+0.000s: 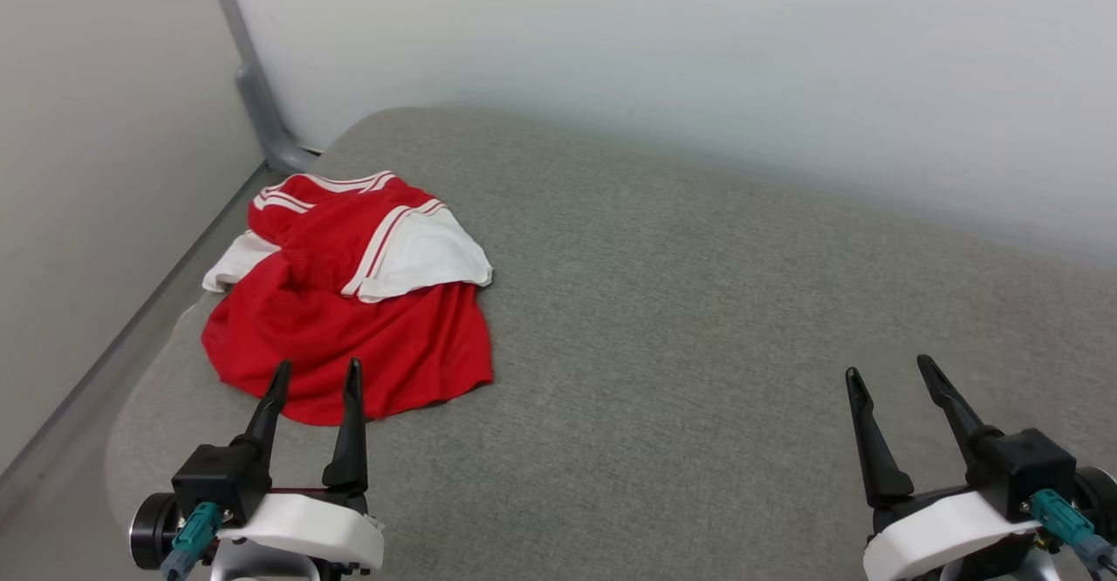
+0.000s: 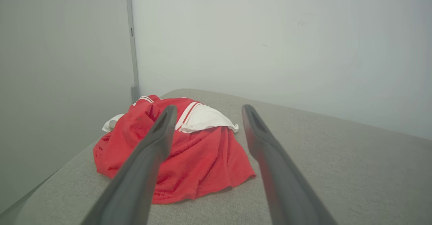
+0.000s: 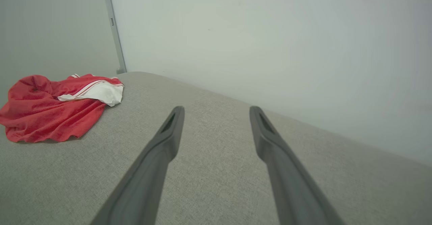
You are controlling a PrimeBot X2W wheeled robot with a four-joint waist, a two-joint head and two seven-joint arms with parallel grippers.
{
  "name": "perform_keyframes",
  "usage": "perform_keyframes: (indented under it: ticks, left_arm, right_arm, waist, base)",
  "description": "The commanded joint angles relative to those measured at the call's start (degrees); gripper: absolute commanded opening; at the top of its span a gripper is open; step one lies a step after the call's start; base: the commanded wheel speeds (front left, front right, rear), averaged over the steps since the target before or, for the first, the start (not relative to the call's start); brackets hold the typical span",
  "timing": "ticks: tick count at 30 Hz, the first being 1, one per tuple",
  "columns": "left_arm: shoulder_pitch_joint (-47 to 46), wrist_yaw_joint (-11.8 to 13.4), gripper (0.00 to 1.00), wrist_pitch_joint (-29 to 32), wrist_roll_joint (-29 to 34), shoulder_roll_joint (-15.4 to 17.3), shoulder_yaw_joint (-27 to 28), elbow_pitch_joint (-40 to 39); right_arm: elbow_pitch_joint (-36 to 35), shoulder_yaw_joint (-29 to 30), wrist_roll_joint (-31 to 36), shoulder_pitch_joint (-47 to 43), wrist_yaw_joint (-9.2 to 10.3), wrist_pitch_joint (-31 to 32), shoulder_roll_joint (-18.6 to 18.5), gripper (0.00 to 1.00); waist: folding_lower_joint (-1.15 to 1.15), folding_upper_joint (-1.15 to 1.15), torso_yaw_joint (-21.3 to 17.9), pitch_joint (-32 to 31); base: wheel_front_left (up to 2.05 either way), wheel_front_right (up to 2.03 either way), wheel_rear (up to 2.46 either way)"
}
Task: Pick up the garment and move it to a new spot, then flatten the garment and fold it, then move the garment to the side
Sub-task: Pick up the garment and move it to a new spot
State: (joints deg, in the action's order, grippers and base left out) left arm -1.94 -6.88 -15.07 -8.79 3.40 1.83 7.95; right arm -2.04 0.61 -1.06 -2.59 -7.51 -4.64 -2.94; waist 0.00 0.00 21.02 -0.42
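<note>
On grey table top, crumpled garment (image 1: pixel 349 337) by post (image 1: pixel 257 101) — left hand (image 1: pixel 316 370), right hand (image 1: pixel 886 365) wide, empty.

The garment (image 1: pixel 349 319), red with white sleeves, lies crumpled.

**Left gripper** (image 1: pixel 317 365) **and right gripper** (image 1: pixel 887 366), head view. Each bore two long, dark fingers (image 1: pixel 350 428), broad at the root and tapering to a slim, slightly curved point. The fingers rose from a black, boxy block (image 1: pixel 218 476) seated on a smooth white cover (image 1: pixel 305 533) with rounded edges. A teal plug (image 1: pixel 197 529) trailing a bluish-grey cable (image 1: pixel 1095 553) sat at the outer side of each block. A round black collar (image 1: pixel 150 530) with a bright metal rim lay behind the left block. In the wrist views the fingers were matt dark grey, each with a long shallow slot (image 2: pixel 162 122) near its tip.
</note>
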Motion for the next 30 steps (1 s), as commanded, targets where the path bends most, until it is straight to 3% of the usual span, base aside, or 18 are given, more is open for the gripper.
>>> perform_keyframes:
  ticks: [1, 15, 28, 30]
  left_arm:
    - [0.1, -0.2, 1.00, -0.2, -0.1, -0.1, 0.1, -0.1]
    - [-0.1, -0.5, 1.00, -0.2, -0.8, -0.4, 1.4, 0.2]
    - [-6.1, -0.6, 1.00, -0.2, -2.5, -0.4, 2.6, 3.8]
    - [-10.3, -0.6, 1.00, -0.1, -3.2, 0.4, 2.6, 6.8]
  right_arm:
    - [0.0, 0.0, -0.3, 0.5, 0.04, -0.4, 0.1, 1.00]
    - [-0.6, -0.5, -0.4, 0.9, 0.04, 0.1, 0.1, 1.00]
    - [-2.4, -0.6, 0.8, 2.1, 0.04, 1.9, 0.1, 1.00]
    - [-3.5, -0.6, 1.4, 3.2, 0.04, 3.1, -0.7, 1.00]
  waist:
    - [0.00, 0.00, 1.9, 0.1]
    - [0.00, 0.00, 6.1, 0.2]
    - [0.00, 0.00, 3.5, 3.8]
    - [0.00, 0.00, 2.2, 6.0]
  base:
    - [0.00, 0.00, 0.00]
    - [0.00, 0.00, 0.00]
    - [0.00, 0.00, 0.00]
    - [0.00, 0.00, 0.00]
